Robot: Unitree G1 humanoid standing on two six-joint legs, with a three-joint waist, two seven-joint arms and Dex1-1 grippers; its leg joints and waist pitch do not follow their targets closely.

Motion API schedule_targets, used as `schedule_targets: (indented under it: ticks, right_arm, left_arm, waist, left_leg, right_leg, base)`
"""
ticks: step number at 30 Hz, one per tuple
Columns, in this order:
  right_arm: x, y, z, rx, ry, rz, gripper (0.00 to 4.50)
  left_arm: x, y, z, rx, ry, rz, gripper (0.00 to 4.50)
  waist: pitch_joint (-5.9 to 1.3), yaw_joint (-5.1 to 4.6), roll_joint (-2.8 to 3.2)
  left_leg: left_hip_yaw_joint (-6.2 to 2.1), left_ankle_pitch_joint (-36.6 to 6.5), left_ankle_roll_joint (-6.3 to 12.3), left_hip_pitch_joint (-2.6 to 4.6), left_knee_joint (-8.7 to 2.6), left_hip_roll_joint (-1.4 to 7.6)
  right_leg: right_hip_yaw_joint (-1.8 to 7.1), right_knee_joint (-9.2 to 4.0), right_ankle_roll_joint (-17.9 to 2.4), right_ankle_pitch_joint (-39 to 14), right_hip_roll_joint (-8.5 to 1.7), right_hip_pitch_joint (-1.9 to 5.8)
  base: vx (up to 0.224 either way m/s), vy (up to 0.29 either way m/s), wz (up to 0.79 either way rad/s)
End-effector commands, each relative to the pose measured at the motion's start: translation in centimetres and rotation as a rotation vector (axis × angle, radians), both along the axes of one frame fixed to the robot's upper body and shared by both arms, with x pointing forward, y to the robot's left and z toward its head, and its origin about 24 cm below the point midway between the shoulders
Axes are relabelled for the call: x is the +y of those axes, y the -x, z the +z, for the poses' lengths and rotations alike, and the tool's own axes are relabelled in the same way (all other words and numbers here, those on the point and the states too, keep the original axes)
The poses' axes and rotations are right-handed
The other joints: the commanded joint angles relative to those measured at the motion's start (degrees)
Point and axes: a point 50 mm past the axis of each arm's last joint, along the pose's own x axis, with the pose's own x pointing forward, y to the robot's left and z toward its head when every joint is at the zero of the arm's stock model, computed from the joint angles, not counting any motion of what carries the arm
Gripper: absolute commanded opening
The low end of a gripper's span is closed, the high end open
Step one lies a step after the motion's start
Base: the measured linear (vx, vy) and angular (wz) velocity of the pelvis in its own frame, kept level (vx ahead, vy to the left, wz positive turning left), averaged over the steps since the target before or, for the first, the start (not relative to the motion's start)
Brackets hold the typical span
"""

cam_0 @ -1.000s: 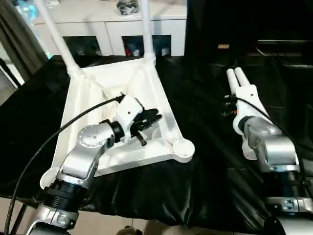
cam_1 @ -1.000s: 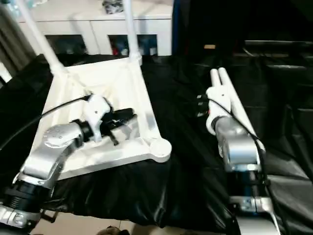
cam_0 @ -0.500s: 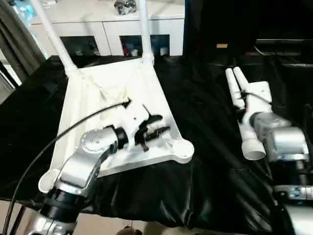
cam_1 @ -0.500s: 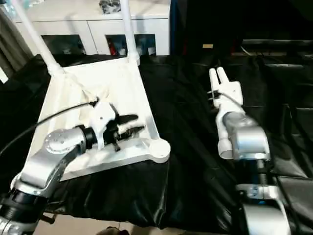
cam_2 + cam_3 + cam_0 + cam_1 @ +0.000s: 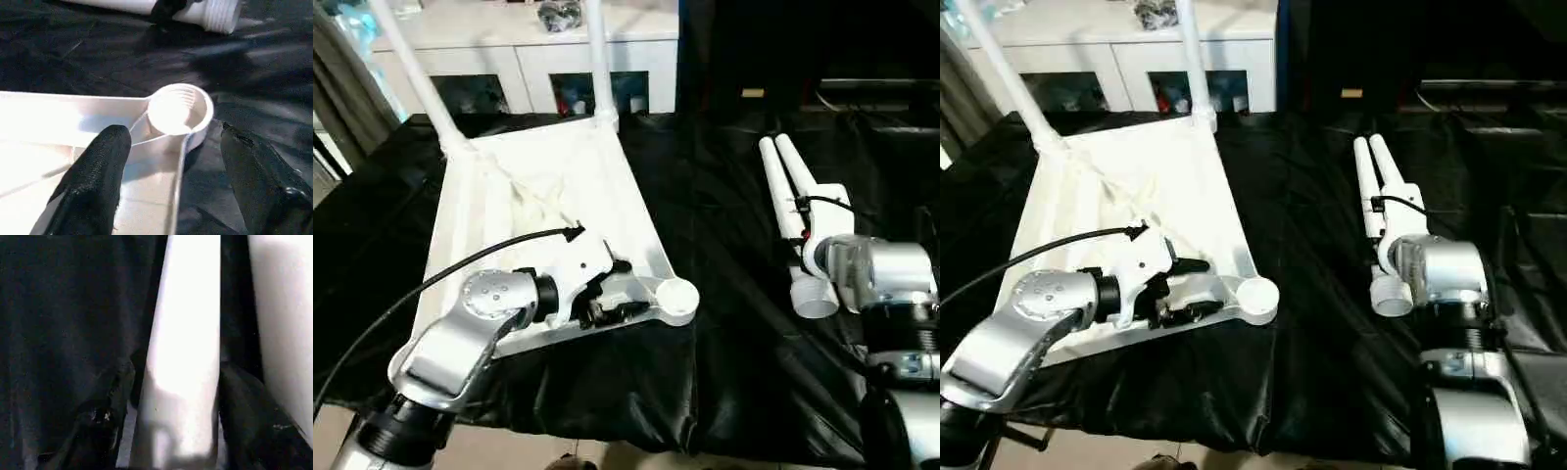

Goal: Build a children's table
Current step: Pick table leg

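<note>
The white tabletop point(image 5: 548, 186) lies underside up on the black cloth, with two white legs point(image 5: 597, 59) standing in its far corner sockets. My left gripper point(image 5: 171, 142) is open at the near right corner, one finger point(image 5: 98, 181) over the ribbed inside and the other beyond the rim. The empty round socket point(image 5: 178, 110) sits just ahead of it. Two loose legs point(image 5: 783, 186) lie side by side on the right. My right gripper point(image 5: 178, 396) is open and straddles one of these legs point(image 5: 186, 347), a finger point(image 5: 254, 416) on each side.
A black cloth point(image 5: 724, 323) covers the work surface, its front edge close to me. A white cabinet point(image 5: 509, 39) with glass doors stands behind the tabletop. A black cable point(image 5: 431, 279) arcs over my left forearm. The thick threaded ends of the loose legs point(image 5: 815, 299) point toward me.
My left gripper has slid from the middle of the tabletop to its near right corner socket. My right arm has drawn back along the loose legs toward their thick ends.
</note>
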Motion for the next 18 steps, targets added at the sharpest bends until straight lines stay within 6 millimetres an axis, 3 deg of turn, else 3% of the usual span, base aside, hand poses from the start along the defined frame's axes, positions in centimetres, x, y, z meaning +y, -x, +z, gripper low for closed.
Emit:
schedule_targets:
  ticks: [1,5,10,11,15,16,17,18]
  right_arm:
    - [-0.2,0.1,-0.6,0.055,-0.027,-0.004,2.47]
    - [-0.3,0.0,-1.1,0.097,-0.063,0.006,2.07]
    - [-0.7,0.0,-1.6,0.118,-0.069,0.0,1.9]
    - [-0.8,-0.1,-1.7,0.119,-0.075,-0.011,1.87]
    - [-1.0,-0.2,-1.8,0.112,-0.093,-0.03,1.84]
    - [-0.9,-0.3,-1.8,0.106,-0.103,-0.035,1.84]
    - [-0.8,-0.5,-1.6,0.092,-0.121,-0.044,1.84]
    - [-0.8,-0.6,-1.4,0.066,-0.154,-0.055,1.84]
  left_arm:
    - [0.0,0.2,0.3,0.013,-0.032,-0.035,3.31]
    - [-0.1,0.2,0.7,0.031,-0.06,-0.07,3.31]
    - [-0.1,-0.4,1.0,0.013,-0.074,-0.056,3.31]
    - [0.0,-0.8,1.0,0.004,-0.076,-0.042,3.31]
    - [0.1,-1.4,1.2,-0.013,-0.077,-0.015,3.31]
    - [0.2,-1.6,1.2,-0.014,-0.075,-0.008,3.31]
    - [0.3,-1.9,1.3,-0.016,-0.063,0.004,3.31]
    - [0.4,-2.4,1.6,-0.023,-0.021,0.038,3.31]
  waist:
    - [-4.08,0.21,-1.11]
    - [-3.9,0.07,-1.05]
    - [-3.75,-0.03,-0.99]
    - [-3.74,-0.09,-0.6]
    - [-3.82,-0.3,-0.65]
    - [-3.83,-0.31,-0.24]
    - [-3.86,-0.37,-0.39]
    - [-3.92,-0.48,0.02]
  left_leg:
    - [-0.04,-8.94,0.37,0.91,-3.15,0.45]
    - [-0.05,-11.08,-0.39,1.0,-3.13,0.32]
    - [-0.1,-13.03,-0.81,1.04,-3.1,0.26]
    - [-0.15,-13.38,-0.98,1.07,-3.1,0.25]
    - [-0.24,-14.34,-1.1,1.1,-3.09,0.16]
    - [-0.25,-14.41,-1.12,1.11,-3.02,0.12]
    - [-0.21,-14.34,-1.12,1.08,-3.01,0.12]
    - [-0.24,-14.71,-1.24,1.12,-2.95,0.0]
  right_leg:
    - [2.23,-4.13,-11.45,-11.11,-2.24,2.99]
    - [2.22,-4.35,-10.92,-14.05,-2.22,2.85]
    - [2.14,-4.63,-10.62,-16.38,-2.28,2.79]
    - [2.09,-4.67,-10.39,-16.7,-2.25,2.78]
    - [1.94,-4.79,-10.16,-17.21,-2.14,2.82]
    - [1.95,-4.76,-10.16,-17.2,-2.17,2.78]
    - [1.94,-4.83,-10.14,-16.95,-2.15,2.78]
    - [1.86,-4.88,-10.23,-16.47,-2.05,2.8]
  base:
    - [0.0,0.0,0.0]
    - [0.0,0.0,0.0]
    - [0.0,0.0,0.0]
    - [0.0,0.0,0.0]
    - [0.0,0.0,0.0]
    - [0.0,0.0,0.0]
    - [0.0,0.0,0.0]
    - [0.0,0.0,0.0]
